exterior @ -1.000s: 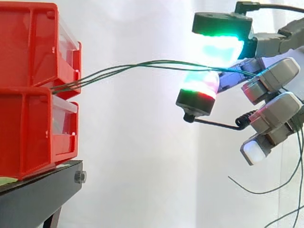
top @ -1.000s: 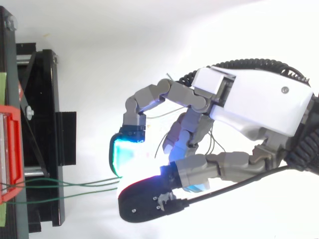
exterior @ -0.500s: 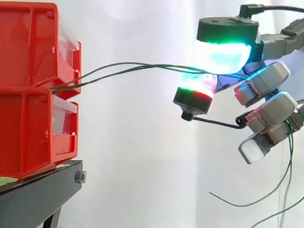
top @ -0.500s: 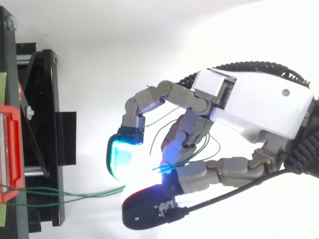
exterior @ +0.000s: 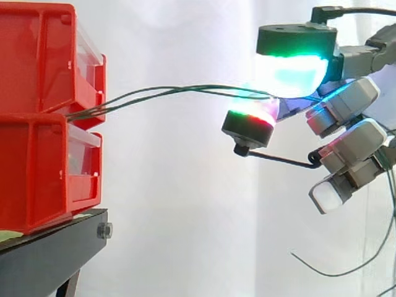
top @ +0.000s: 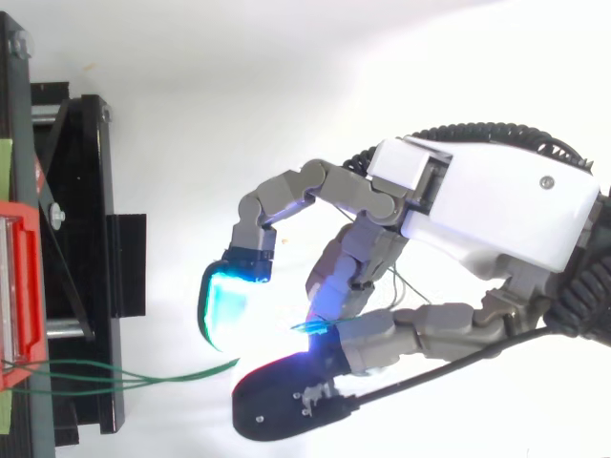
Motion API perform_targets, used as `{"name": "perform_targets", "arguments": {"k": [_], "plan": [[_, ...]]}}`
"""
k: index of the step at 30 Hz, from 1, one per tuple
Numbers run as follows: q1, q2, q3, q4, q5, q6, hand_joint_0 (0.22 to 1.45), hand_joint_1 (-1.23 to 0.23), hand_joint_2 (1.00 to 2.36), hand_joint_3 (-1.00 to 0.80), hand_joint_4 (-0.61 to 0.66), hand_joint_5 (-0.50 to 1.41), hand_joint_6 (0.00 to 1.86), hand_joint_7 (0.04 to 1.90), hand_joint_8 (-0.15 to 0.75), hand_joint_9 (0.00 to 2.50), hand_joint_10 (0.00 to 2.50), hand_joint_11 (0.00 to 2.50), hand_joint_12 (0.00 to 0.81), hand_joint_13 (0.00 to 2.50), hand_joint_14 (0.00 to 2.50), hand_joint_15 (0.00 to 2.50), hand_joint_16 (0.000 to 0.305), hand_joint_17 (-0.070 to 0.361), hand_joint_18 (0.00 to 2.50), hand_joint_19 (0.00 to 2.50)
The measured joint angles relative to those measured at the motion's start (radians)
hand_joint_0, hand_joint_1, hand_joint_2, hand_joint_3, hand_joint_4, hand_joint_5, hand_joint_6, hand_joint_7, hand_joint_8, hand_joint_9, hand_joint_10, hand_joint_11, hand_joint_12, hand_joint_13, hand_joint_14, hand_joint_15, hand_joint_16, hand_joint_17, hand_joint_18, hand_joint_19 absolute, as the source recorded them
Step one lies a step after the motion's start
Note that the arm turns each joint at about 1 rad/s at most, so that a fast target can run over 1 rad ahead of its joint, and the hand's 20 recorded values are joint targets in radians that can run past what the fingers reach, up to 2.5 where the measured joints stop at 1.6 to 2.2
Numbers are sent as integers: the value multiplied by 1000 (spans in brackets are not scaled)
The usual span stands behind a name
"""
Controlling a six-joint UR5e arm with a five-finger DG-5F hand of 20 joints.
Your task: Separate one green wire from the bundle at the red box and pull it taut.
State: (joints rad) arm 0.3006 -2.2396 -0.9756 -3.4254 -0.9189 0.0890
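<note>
Two red bins (exterior: pixel 43 124) are stacked on the black stand (exterior: pixel 49 253) at the left. A few thin green wires (exterior: pixel 173 91) leave the gap between the bins and arch rightward in a slack bow to my hand (exterior: pixel 346 102). There they run between an upper pad (exterior: pixel 291 68) glowing green-cyan and a lower pad (exterior: pixel 250 117) glowing red and green, which close on them together. From above, the green wires (top: pixel 115 374) sag from the red bin (top: pixel 14 286) toward my hand (top: pixel 496 210), whose fingers are curled. I cannot tell whether one wire is apart from the others.
Loose green wire ends (exterior: pixel 346 269) dangle below my hand at the lower right. The black stand (top: pixel 86 191) runs along the left edge in the top view. A white curtain hangs behind, with open space between the bins and my hand.
My hand has crept slightly toward the bins, its pads closing tighter over the wires. The wires stay bowed, and the loose ends below have swung about.
</note>
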Motion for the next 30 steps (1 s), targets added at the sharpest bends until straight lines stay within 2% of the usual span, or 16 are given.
{"name": "perform_targets", "arguments": {"k": [11, 18, 20, 22, 25, 30], "plan": [[1, 0, -1, 0, 0, 1, 406, -524, 1000, -500, 83, -134, 872, 985, 279, 1681, 5, 1560, 406, 1527, 21, 1246, 63, 141, 909, 619], [1, 0, -9, 1, 0, 8, 399, -604, 1000, -500, 106, -145, 870, 958, 272, 1655, 1, 1615, 403, 1532, 20, 1256, 64, 144, 913, 617], [1, 0, -20, 5, 0, 13, 443, -661, 1000, -500, 90, -152, 871, 975, 245, 1626, 0, 1682, 369, 1507, 21, 1297, 60, 134, 872, 641], [1, 0, -29, 11, 0, 19, 506, -731, 1000, -500, 73, -165, 876, 996, 220, 1544, 86, 1682, 337, 1474, 22, 1347, 55, 123, 820, 660], [1, 0, -34, 17, 0, 23, 539, -790, 1000, -497, 66, -176, 892, 976, 196, 1457, 284, 1616, 314, 1450, 21, 1406, 53, 119, 791, 673], [2, 0, -36, 20, 0, 24, 578, -806, 1007, -423, 63, -178, 901, 953, 190, 1409, 508, 1527, 308, 1436, 20, 1431, 51, 115, 768, 682]]}}
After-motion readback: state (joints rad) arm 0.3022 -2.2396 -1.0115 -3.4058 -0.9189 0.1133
